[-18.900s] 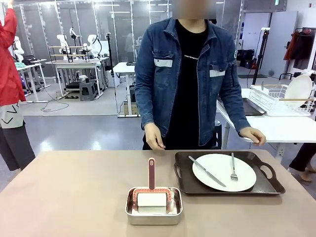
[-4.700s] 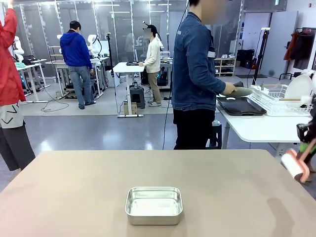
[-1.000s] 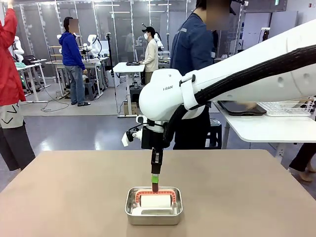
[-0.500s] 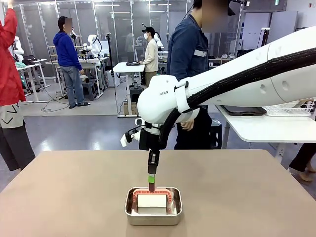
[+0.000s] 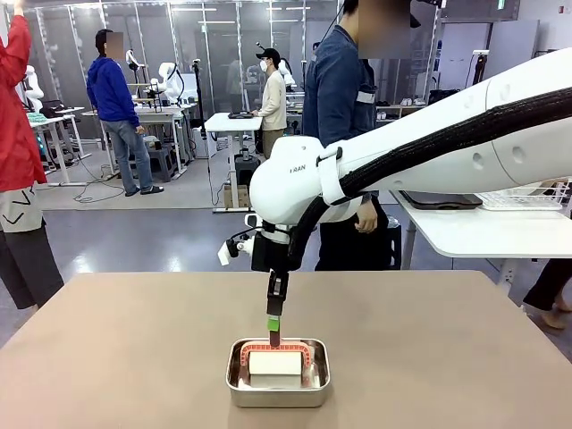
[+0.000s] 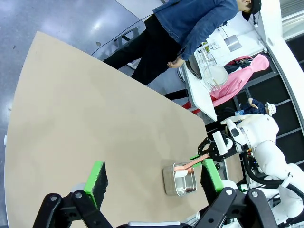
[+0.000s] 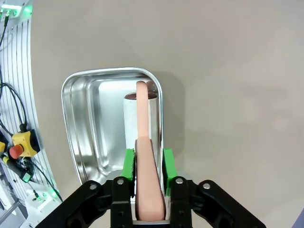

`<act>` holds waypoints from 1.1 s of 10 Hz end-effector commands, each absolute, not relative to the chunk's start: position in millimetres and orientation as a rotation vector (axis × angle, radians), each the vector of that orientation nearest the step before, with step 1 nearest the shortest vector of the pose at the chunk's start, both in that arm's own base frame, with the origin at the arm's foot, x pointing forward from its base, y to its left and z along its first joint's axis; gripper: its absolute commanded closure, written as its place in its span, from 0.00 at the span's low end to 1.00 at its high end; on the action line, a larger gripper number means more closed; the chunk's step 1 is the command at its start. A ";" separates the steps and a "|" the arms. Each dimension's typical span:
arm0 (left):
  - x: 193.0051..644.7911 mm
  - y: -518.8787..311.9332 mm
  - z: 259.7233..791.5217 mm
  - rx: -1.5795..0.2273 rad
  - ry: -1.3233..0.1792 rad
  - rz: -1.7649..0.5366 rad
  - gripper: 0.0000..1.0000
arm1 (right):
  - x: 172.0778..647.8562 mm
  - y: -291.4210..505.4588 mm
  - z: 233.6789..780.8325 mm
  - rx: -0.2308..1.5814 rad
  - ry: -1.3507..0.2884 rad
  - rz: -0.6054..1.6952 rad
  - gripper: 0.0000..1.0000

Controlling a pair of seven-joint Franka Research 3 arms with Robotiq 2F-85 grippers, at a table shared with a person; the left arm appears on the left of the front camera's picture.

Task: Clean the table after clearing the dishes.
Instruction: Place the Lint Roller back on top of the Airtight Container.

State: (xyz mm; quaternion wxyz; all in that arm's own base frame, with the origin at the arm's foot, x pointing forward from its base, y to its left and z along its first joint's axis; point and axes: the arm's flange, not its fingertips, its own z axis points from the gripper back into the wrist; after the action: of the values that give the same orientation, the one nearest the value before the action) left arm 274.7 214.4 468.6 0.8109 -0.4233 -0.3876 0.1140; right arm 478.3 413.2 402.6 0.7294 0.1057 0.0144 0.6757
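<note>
Right now the right gripper [image 5: 273, 327] hangs straight above the small steel pan [image 5: 278, 373], its green pads clamped on the upright pink handle [image 7: 147, 190] of a lint roller [image 5: 275, 361] whose white drum lies inside the pan. In the right wrist view the handle runs up between the two fingers and the drum sits at its far end, against one long wall of the pan. So the tool is directly below the hand, its long axis in line with the fingers, and the pan stands near the middle of the table [image 5: 134, 357], towards the robot's edge. Whichever way the roller goes next, I judge a plain vertical move will serve, since nothing stands beside the pan. The left gripper [image 6: 152, 178] hovers well apart, high over the table's left side, fingers spread with nothing between them. No plates or trays lie on the table; a person [image 5: 344, 116] stands beyond its far edge.
</note>
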 end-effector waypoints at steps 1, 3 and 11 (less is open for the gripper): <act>272.8 214.7 469.3 -0.910 -0.826 0.235 0.00 | 467.8 409.8 405.7 0.213 -0.004 1.477 0.00; 272.8 214.7 469.3 -0.910 -0.826 0.235 0.00 | 469.7 406.5 426.9 0.181 -0.031 1.486 0.00; 272.8 214.7 469.3 -0.910 -0.826 0.235 0.00 | 477.6 400.5 473.9 0.139 -0.092 1.503 0.00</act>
State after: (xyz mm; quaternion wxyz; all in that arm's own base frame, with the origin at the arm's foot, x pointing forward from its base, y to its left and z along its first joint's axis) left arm 274.7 214.4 468.7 0.8109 -0.4233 -0.3876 0.1139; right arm 478.9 398.4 480.5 0.7283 0.0609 -0.0494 0.6808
